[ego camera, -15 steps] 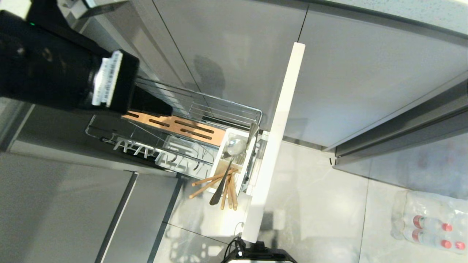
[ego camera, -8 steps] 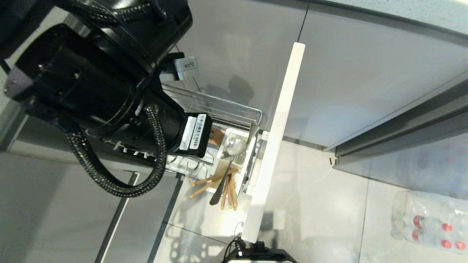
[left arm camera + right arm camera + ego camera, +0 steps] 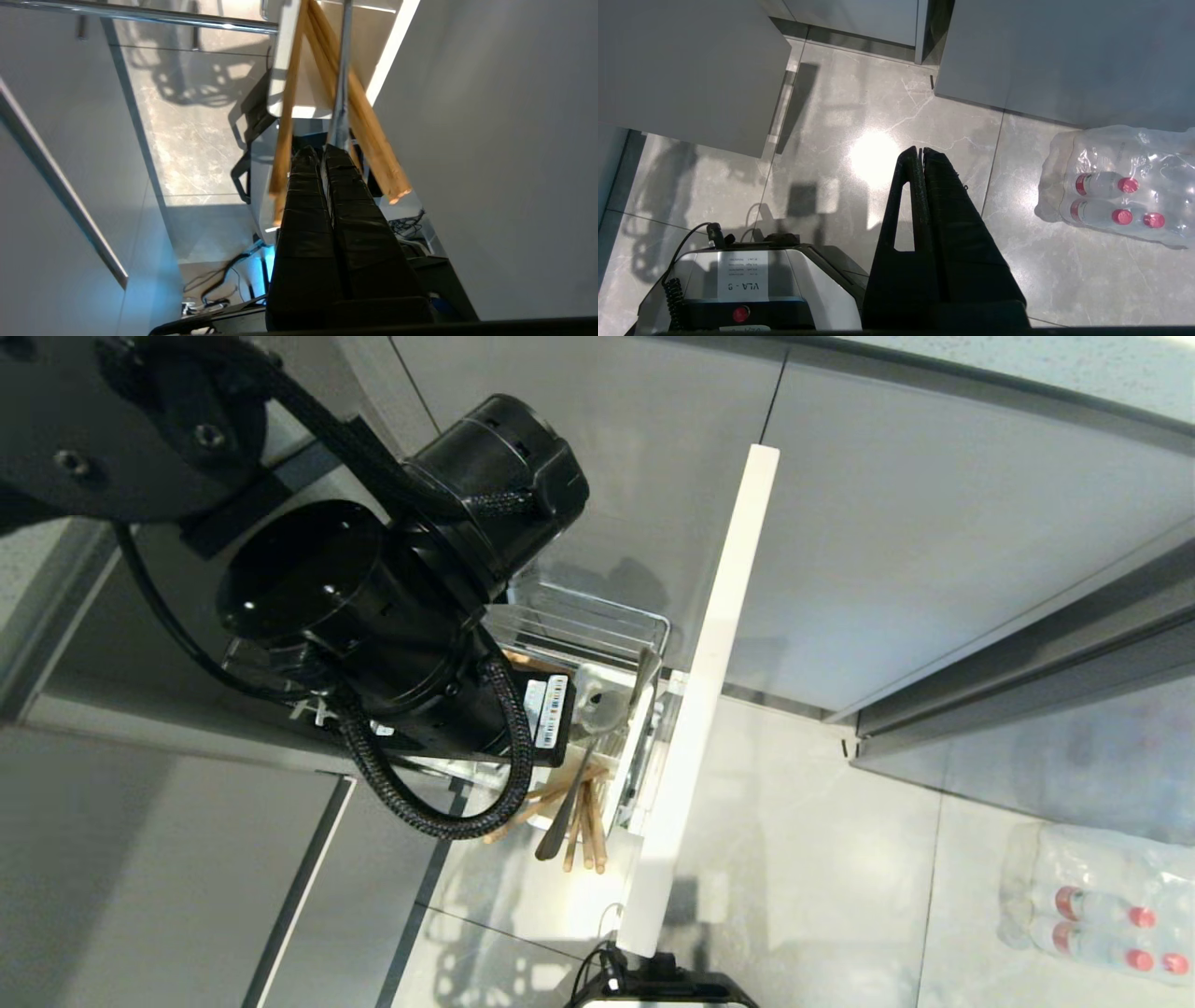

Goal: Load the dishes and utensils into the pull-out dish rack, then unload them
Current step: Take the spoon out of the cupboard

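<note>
The pull-out dish rack [image 3: 597, 616] stands drawn out from the cabinet, and my left arm covers most of it. Its white caddy [image 3: 644, 747] holds wooden chopsticks [image 3: 586, 826] and a spoon [image 3: 597, 705] leaning outward. In the left wrist view my left gripper [image 3: 322, 150] is shut, and its tips sit among the chopsticks [image 3: 287, 116] just short of the spoon's metal handle [image 3: 342, 93]. Nothing shows between its fingers. In the head view the wrist hides this gripper. The dishes are out of view. My right gripper [image 3: 920, 150] hangs shut and empty over the floor.
The rack's pale front panel [image 3: 709, 691] stands on edge right beside the caddy. Grey cabinet fronts close in on both sides. A wrapped pack of water bottles [image 3: 1092, 905] lies on the floor at the right. My base [image 3: 752, 280] is below the right gripper.
My left arm has swung down and across the rack toward the utensil caddy. It now covers the wooden bar and the wire slots. The utensils and the right arm have not moved.
</note>
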